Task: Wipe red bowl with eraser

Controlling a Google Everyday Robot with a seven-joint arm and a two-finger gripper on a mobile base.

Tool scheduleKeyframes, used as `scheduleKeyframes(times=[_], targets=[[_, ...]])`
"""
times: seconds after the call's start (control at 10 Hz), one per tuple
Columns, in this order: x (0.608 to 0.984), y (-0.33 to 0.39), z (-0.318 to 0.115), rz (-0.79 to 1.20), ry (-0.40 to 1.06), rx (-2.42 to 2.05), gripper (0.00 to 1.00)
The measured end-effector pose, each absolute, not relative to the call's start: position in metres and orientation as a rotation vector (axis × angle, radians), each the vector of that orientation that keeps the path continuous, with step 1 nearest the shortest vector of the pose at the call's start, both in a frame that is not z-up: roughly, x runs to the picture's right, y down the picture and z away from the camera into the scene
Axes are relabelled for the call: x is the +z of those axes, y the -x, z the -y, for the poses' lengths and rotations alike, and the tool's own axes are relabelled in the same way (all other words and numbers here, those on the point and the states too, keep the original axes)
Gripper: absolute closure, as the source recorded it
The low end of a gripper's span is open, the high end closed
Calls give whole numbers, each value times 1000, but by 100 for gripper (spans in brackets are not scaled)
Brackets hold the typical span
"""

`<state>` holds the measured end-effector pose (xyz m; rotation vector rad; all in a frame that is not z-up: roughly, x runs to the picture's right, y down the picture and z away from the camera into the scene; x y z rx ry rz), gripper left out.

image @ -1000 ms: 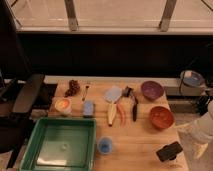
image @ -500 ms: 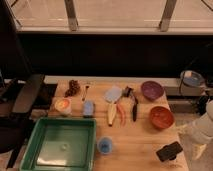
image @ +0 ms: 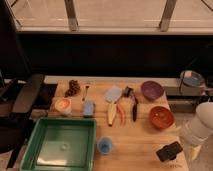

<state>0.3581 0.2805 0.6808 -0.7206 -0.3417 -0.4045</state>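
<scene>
Red bowl [image: 161, 117] sits at the right of the wooden table [image: 137, 145], near the purple bowl [image: 152, 90], with the dark eraser [image: 169, 151] by the front right corner, just beside the gripper [image: 192, 151], which holds nothing.

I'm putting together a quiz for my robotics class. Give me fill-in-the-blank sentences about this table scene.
1. The bowl behind the red bowl is ___.
2. The eraser lies in front of the ___ bowl.
3. The gripper is at the picture's lower right, beside the ___.
4. The big tray is ___.
Missing words: purple; red; eraser; green.
</scene>
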Motion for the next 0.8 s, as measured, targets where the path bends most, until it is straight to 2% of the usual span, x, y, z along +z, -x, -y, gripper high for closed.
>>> scheduleKeyframes(times=[0.2, 0.3, 0.8], targets=[[683, -351, -284, 340, 723, -430, 21], [683, -350, -287, 339, 728, -435, 25], [685, -351, -291, 322, 731, -433, 76]])
